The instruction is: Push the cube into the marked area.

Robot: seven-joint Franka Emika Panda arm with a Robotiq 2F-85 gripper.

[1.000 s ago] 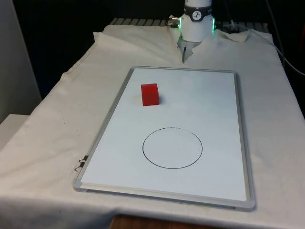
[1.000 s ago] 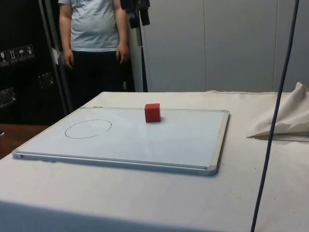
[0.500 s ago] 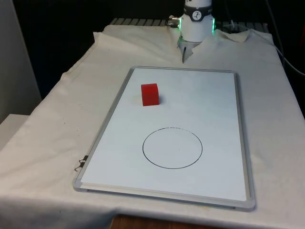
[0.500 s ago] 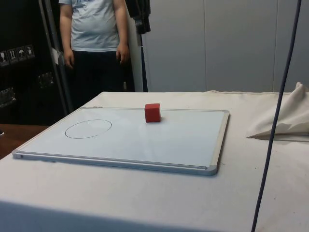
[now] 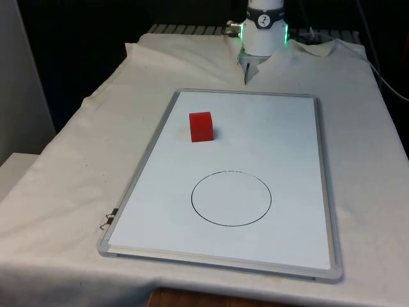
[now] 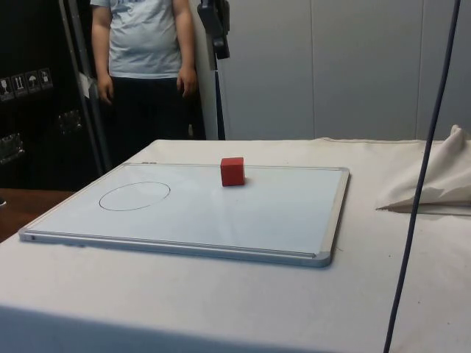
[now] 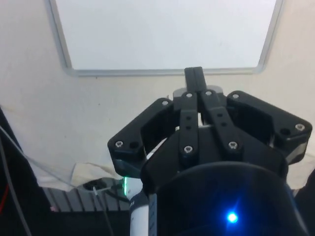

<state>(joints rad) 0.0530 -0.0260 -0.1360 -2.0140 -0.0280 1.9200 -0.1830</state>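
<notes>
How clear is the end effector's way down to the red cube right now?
Probably clear: the end effector hangs high above the table, and the red cube stands alone on the whiteboard with nothing around it.

No readable words or numbers

Small white handling pictograms sit on a black case [image 6: 26, 81]; too small to read

front view: looks down the bench [image 5: 57, 192] lengthwise
side view: low, across it
wrist view: high above
shared: whiteboard [image 5: 281, 147] [image 6: 280, 213] [image 7: 162, 34]
</notes>
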